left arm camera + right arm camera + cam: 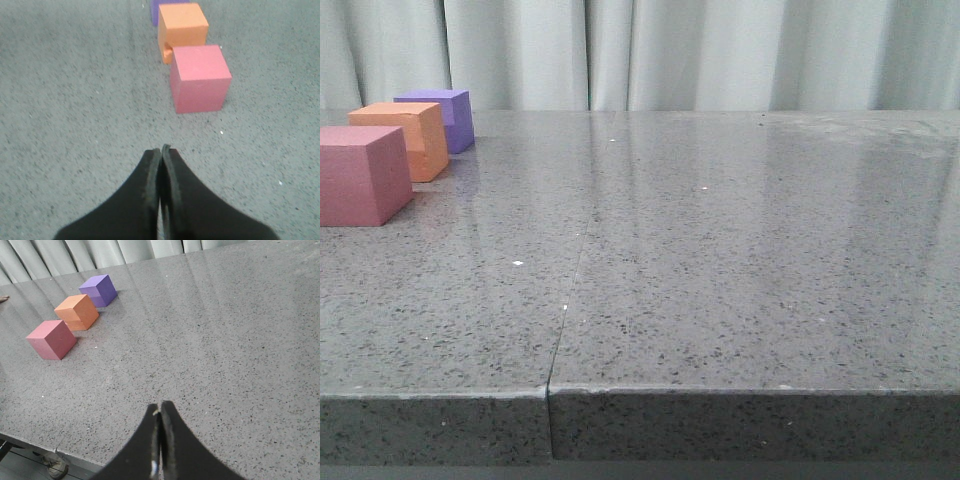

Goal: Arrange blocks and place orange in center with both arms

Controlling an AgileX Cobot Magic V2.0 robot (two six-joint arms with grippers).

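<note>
Three foam cubes stand in a row at the far left of the grey table. The pink cube point(362, 175) is nearest, the orange cube point(405, 138) with a dent on one edge is in the middle, the purple cube point(442, 116) is farthest. They also show in the left wrist view as pink point(200, 77), orange point(182, 29) and purple point(156, 9), and in the right wrist view as pink point(51, 339), orange point(76, 311) and purple point(98, 290). My left gripper point(161, 149) is shut and empty, short of the pink cube. My right gripper point(161, 405) is shut and empty, above the table's front edge. Neither gripper shows in the front view.
The grey speckled table point(720, 250) has a seam point(565, 310) running front to back left of centre. Its front edge point(720, 392) is close to the camera. Pale curtains point(670, 50) hang behind. A shoe point(50, 465) lies on the floor below the table edge.
</note>
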